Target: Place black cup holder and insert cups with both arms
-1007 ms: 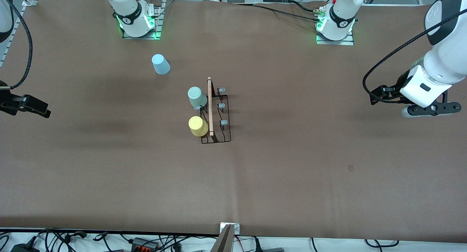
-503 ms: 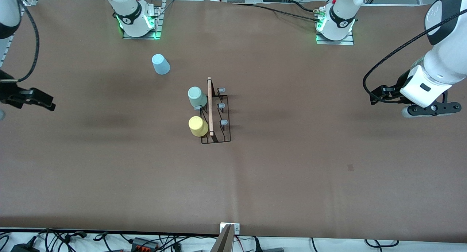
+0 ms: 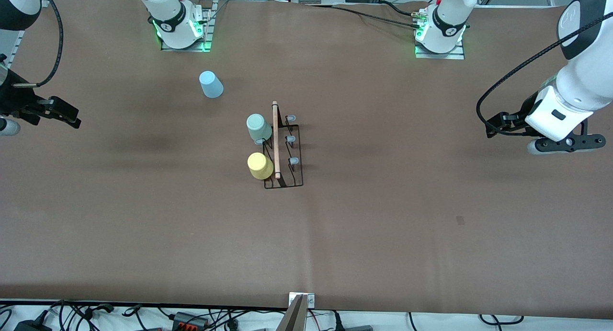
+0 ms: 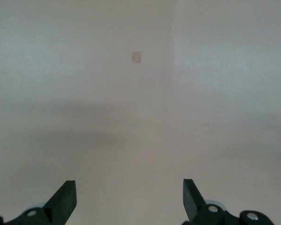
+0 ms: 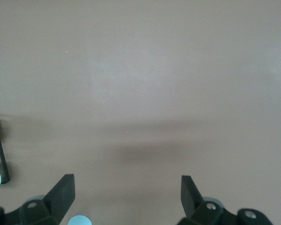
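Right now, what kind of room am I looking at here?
Most likely a robotics lab or test bench. Four white robot arms are bolted to a long brown table, tangled cables and power strips run along its edge, and the only things set out are a wire cup rack and three plastic cups.

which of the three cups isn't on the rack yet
The light blue cup: it stands alone on the table toward the right arm's base, while the mint cup and yellow cup sit at the black cup holder.

No legible text — none anywhere
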